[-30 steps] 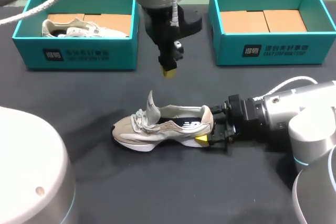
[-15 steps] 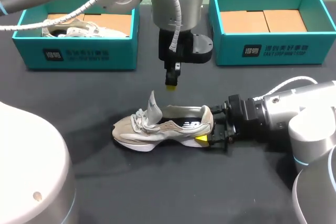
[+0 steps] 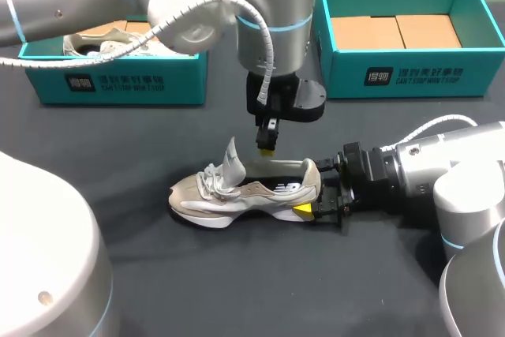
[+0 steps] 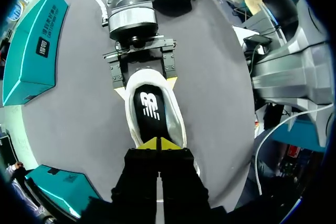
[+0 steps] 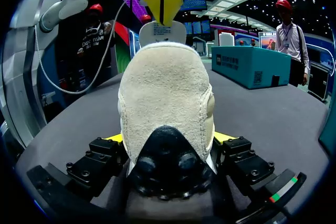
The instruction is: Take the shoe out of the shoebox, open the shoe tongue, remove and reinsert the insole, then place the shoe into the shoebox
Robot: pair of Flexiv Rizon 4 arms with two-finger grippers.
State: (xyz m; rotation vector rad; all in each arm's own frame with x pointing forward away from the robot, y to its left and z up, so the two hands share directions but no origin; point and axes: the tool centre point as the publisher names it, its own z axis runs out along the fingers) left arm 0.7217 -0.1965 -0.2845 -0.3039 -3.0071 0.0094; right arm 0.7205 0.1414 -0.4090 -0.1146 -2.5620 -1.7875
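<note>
While the right gripper (image 3: 310,191) clamps the beige suede sneaker (image 3: 229,192) by its heel mid-frame, the left gripper (image 3: 267,147), fingers pressed together and empty, hangs above the shoe's opening.

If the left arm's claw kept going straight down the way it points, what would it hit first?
Most likely the dark insole inside the shoe: the left claw points down into the shoe's opening. How high above it hangs is hard to judge.

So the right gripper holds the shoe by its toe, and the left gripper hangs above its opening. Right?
No. The right gripper holds the shoe by its heel, as the head view shows; the left gripper hangs above its opening.
</note>
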